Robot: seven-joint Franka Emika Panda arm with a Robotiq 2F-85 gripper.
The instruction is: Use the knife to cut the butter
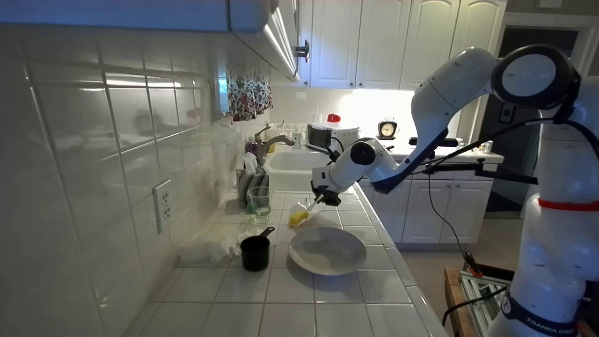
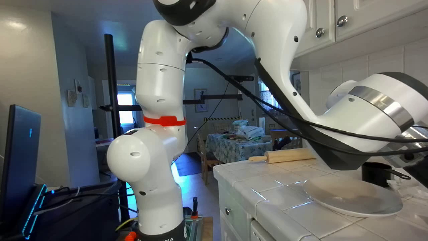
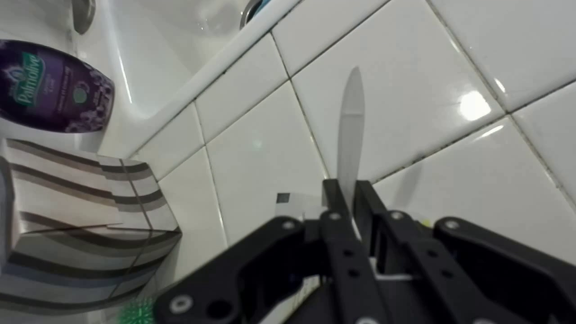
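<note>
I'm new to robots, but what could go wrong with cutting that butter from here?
The slim knife, pinched between the jaws, might twist or slip when pressed. The butter has what looks like white wrapping against it, which could snag the blade. In the wrist view, the blade shows over white tiles, not butter, so pressing there might strike only hard tile.

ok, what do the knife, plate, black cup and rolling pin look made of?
Knife: probably plastic; dull greyish-white, no mirror-like shine.
Plate: likely glazed ceramic; smooth and pale with a soft sheen, though melamine is possible.
Black cup: plastic or dark-coated metal, can't tell; evenly black, little shine.
Rolling pin: probably wood; warm tan colour, smooth finish.
</note>
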